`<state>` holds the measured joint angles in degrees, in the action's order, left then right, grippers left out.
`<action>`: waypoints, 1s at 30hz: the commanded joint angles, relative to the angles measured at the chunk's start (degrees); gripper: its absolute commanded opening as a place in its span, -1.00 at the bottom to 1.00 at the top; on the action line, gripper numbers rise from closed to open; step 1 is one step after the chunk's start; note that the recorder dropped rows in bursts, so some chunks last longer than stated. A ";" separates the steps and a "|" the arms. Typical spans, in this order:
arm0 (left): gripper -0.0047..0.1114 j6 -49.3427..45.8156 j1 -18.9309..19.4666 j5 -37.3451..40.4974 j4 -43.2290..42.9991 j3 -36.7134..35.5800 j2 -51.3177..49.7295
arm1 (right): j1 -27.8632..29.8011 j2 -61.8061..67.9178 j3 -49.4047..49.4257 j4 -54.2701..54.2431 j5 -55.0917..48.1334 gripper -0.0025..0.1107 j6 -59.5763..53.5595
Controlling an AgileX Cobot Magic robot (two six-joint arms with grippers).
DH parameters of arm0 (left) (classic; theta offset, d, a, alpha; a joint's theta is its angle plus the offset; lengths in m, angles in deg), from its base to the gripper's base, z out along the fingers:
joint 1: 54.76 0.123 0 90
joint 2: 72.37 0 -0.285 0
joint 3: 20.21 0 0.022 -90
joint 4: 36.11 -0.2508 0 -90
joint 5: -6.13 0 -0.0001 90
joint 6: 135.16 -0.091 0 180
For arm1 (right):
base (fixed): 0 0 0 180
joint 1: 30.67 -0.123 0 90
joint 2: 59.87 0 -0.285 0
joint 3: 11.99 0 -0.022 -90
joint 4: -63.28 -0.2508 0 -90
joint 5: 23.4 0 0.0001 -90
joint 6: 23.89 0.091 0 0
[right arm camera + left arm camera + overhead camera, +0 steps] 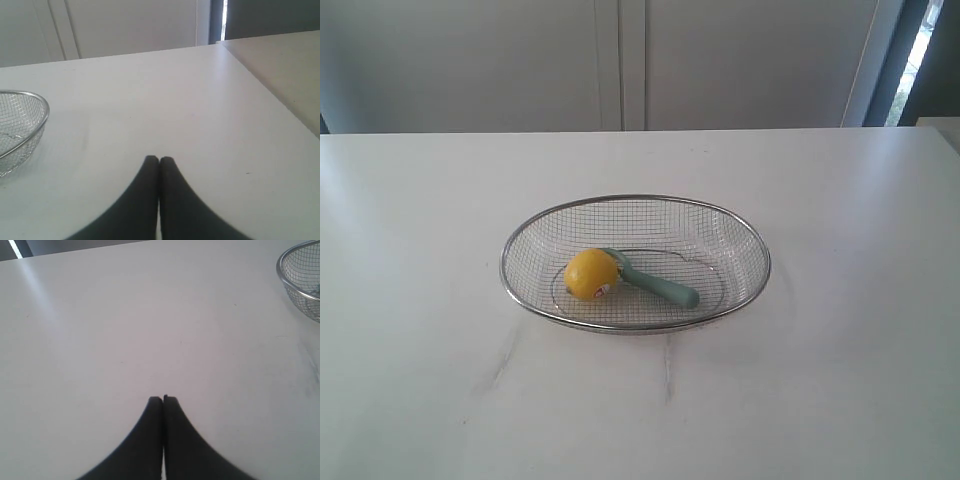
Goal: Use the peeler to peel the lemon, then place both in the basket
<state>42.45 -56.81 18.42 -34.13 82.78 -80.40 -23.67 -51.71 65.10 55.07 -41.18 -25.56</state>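
lemon (590,273) yellow, stickered | peeler (662,285) teal, in basket (635,197) | left gripper (163,399), right gripper (159,159): pressed together

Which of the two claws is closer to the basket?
Likely the right. From the right gripper the basket shows ahead and off to the left; from the left gripper it shows farther ahead, off to one side.
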 commanded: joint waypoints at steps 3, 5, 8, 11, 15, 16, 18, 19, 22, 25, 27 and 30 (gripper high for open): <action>-0.92 -0.06 0.14 0.21 0.64 -0.21 0.24 | 0.35 -0.37 0.13 -0.02 1.52 -0.96 0.41; -0.92 -0.06 0.14 0.21 0.64 -0.21 0.24 | 0.35 -0.37 0.13 1.14 2.14 -0.96 0.41; -0.92 -0.06 0.28 0.09 0.64 -0.21 0.24 | 0.44 -0.37 0.13 11.80 2.87 -0.96 0.19; -0.92 -0.06 0.28 0.09 0.64 -0.21 0.24 | 0.33 -0.37 0.13 13.16 2.87 -0.96 0.19; -0.92 -0.06 0.28 0.09 0.64 -0.21 0.24 | 0.33 -0.37 0.13 12.57 2.77 -0.96 0.19; -0.92 -0.06 0.28 -0.02 0.64 -0.21 0.24 | 0.33 -0.37 0.13 12.57 2.77 -0.96 0.19; -0.92 -0.06 0.28 -0.02 0.64 -0.21 0.24 | 0.33 -0.37 0.13 12.28 2.90 -0.96 0.19; -0.92 -0.06 0.28 -0.02 0.64 -0.21 0.24 | 0.21 -0.37 0.13 11.50 3.04 -0.96 0.19; -0.92 -0.06 0.28 -0.02 0.64 -0.21 0.24 | -2.67 -0.37 0.13 8.66 3.32 -0.96 0.19; -0.92 -0.06 0.28 -0.02 0.64 -0.21 0.24 | -7.30 -0.37 0.13 8.22 3.22 -0.96 0.19; -0.92 -0.06 0.28 -0.02 0.64 -0.21 0.24 | -9.80 -0.37 0.13 8.22 3.22 -0.96 0.19; -0.92 -0.06 0.28 -0.02 0.64 -0.21 0.24 | -11.69 -0.37 0.13 8.22 3.22 -0.96 0.19</action>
<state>42.45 -56.81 18.42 -34.13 82.78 -80.40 -33.80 -51.71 65.10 63.28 -38.78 -25.44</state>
